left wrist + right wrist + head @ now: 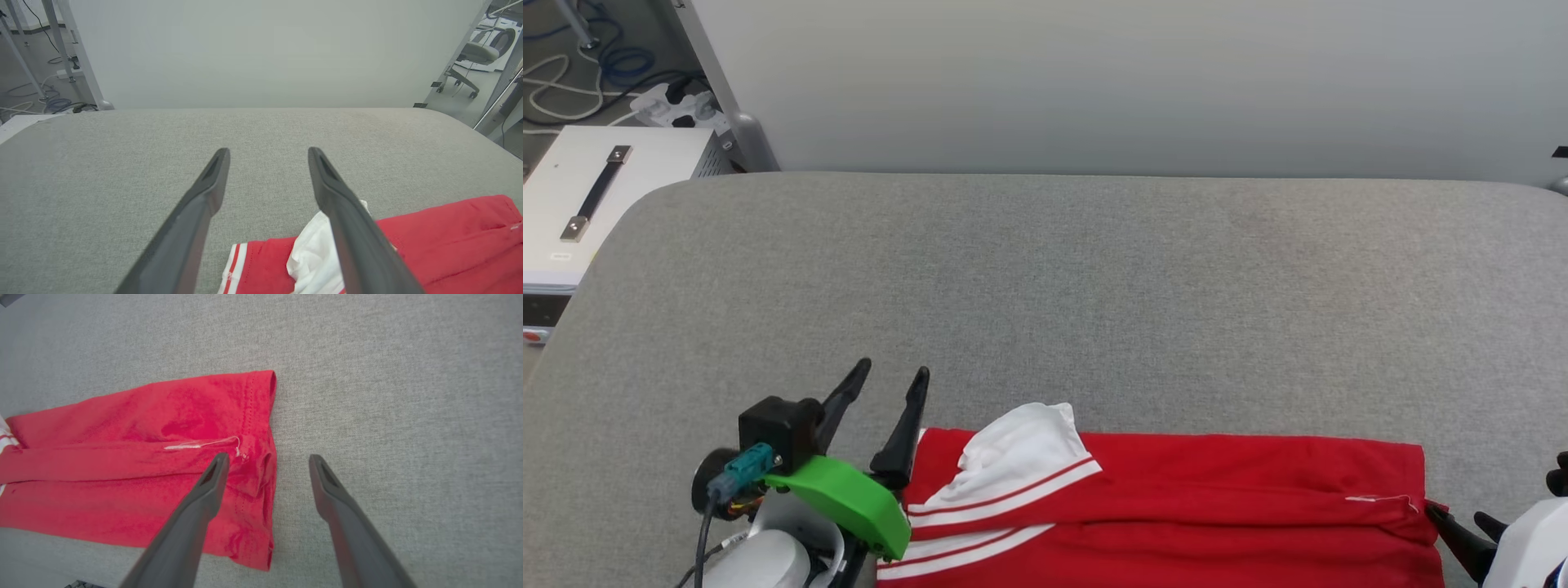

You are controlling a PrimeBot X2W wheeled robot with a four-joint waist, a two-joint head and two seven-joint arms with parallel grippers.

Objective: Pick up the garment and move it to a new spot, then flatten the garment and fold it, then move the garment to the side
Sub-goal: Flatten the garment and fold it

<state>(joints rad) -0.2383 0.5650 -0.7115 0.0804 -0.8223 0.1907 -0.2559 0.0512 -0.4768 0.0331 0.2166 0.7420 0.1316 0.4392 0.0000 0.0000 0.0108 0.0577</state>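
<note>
The garment (1217, 506) lies folded in a long red band along the near edge of the grey padded table (1045, 286), with a white sleeve (1021, 449) and its striped trim turned up at the left end. My left gripper (892, 369) stands open just left of that sleeve end, with nothing between its fingers. In the left wrist view the left gripper (268, 151) is above bare table, and the garment (441, 228) lies to its lower right. My right gripper (268, 457) is open over the red hem end of the garment (143, 416), holding nothing; it sits at the lower right (1454, 513) in the head view.
A pale wall panel (1094, 82) runs behind the table's far edge. A white case with a black handle (596, 196) stands off the table's left corner, with cables (572, 65) on the floor beyond. An office chair (478, 53) stands far right.
</note>
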